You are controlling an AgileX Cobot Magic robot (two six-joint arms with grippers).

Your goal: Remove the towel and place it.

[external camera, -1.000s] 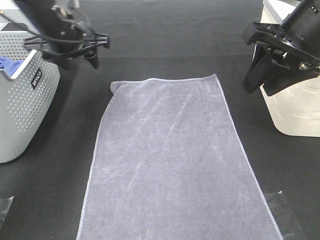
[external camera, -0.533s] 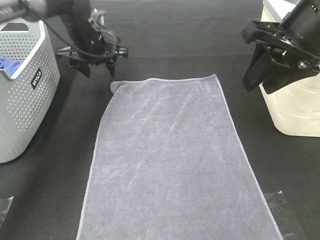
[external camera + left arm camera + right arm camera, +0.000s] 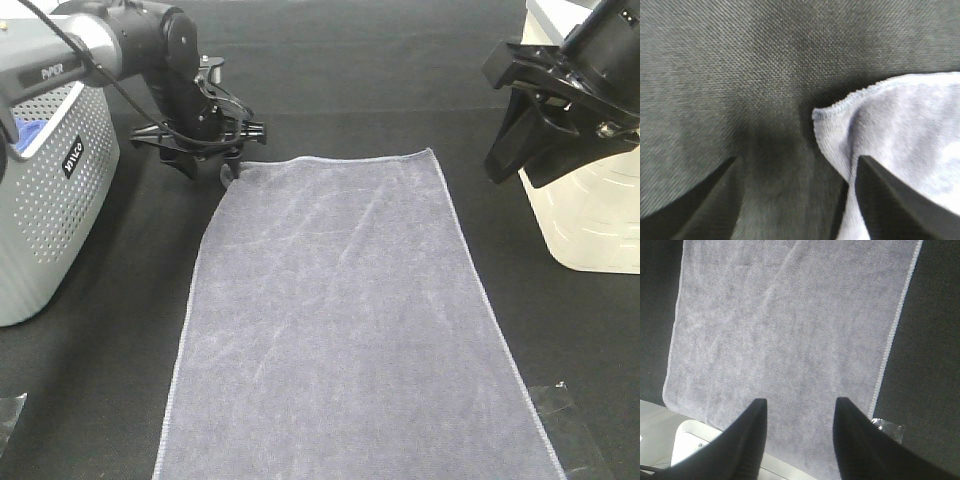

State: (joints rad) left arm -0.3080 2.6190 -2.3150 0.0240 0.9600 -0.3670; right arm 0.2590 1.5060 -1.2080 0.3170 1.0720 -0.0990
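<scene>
The left gripper (image 3: 796, 207) has its jaws spread wide and holds nothing. It sits low over the black mat (image 3: 740, 75). One corner of the towel (image 3: 900, 125) lies in the gap between the two fingers (image 3: 695, 210). One finger stands over the hemmed towel edge and the other over bare mat. Contact between the fingertips and the cloth cannot be determined. The corner is slightly rumpled, with its hem curled.

From this corner the towel runs away from the left gripper, flat and fully spread on the mat.

On the side of the left gripper opposite the towel stands the grey perforated basket (image 3: 45, 220), near the arm. A blue cloth (image 3: 22, 133) shows inside it at the rim.

The right gripper (image 3: 517, 175) has its jaws spread and holds nothing. It hangs raised above the mat, just outside the towel's other far corner, clear of the cloth. In the right wrist view the towel fills the field beyond the fingertips, with its stitched hem visible along both long sides. Directly behind the right gripper stands the white bin (image 3: 590, 220). A piece of clear tape (image 3: 570, 410) lies on the mat beside the towel's long edge, well apart from both grippers.
</scene>
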